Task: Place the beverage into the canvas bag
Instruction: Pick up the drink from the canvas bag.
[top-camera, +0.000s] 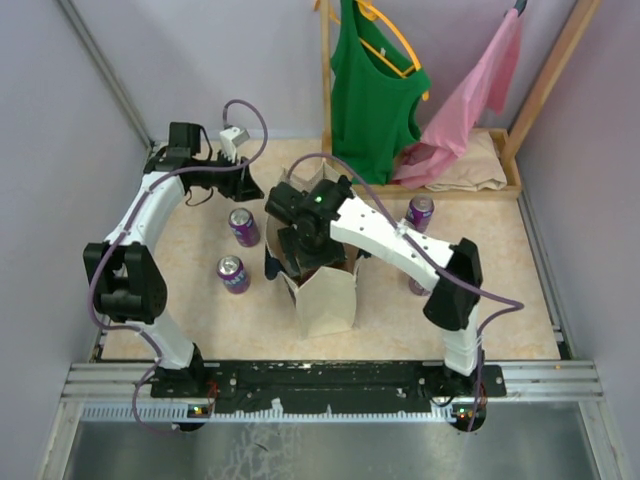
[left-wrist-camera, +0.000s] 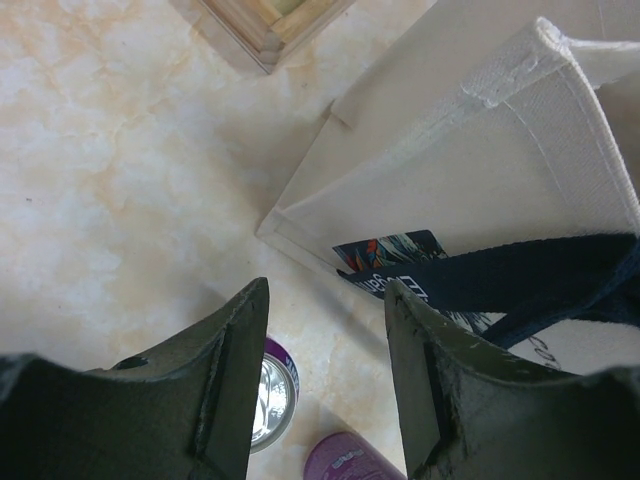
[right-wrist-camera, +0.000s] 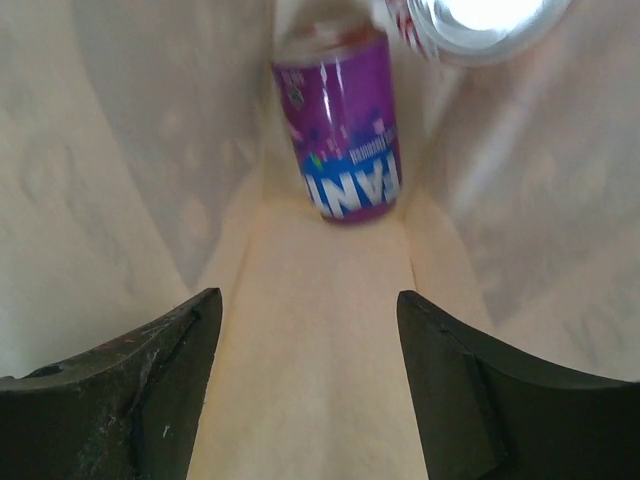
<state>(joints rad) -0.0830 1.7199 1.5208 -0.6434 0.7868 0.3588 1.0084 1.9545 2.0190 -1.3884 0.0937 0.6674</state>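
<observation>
While purple Fanta can (right-wrist-camera: 345, 140) sits deep inside canvas bag (right-wrist-camera: 120, 150), at far end of bag floor, we find it blurred: standing or tipped, cannot tell. Second can (right-wrist-camera: 480, 25), silver top showing, close beside it by bag wall.

We judge can rigid but thin-walled, smooth, weighty if full; grip mid-body, not rim. Bag soft, walls may fold inward.

Right gripper (right-wrist-camera: 310, 390) inside bag, jaws spread, empty. Left gripper (left-wrist-camera: 325, 300) just outside bag, likewise spread, empty, above loose can (left-wrist-camera: 272, 395).
</observation>
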